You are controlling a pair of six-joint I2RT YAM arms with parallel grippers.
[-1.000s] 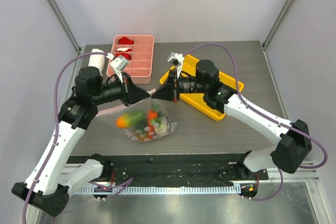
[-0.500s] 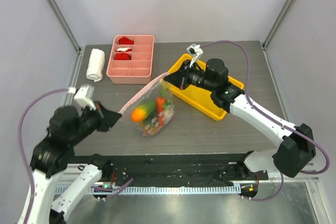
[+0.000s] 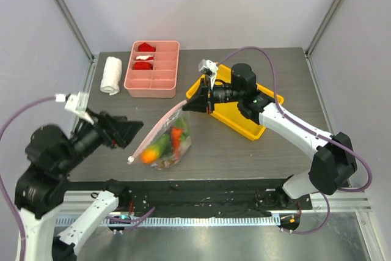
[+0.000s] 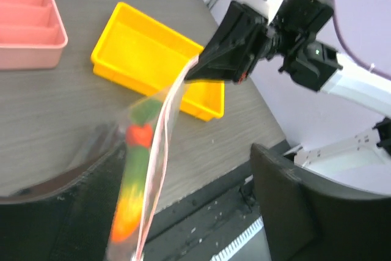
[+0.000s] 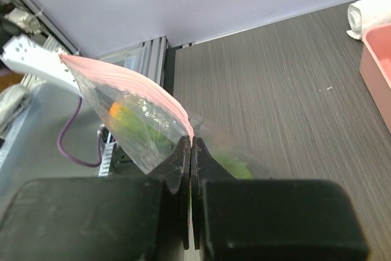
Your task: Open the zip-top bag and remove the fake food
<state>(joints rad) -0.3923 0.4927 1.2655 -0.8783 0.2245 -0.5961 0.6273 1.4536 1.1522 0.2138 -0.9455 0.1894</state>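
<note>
1. While the right gripper, just left of centre in the overhead view, keeps its jaws closed on one end of the pink zip strip, the zip-top bag slants from it toward the lower left, over the table.
2. The left gripper, at lower left, has its fingers spread wide and holds nothing; the strip's loose end is just below it, not touching.
3. The fake food is bunched in the bag's low part. Whether the seal has parted, I cannot tell.
4. Likely risk: with only one corner pinched, the food's weight could drag the strip out of that grip.
5. Likely risk: the floppy loose end may sway, so the left fingers could miss it or catch both lips together.
</note>
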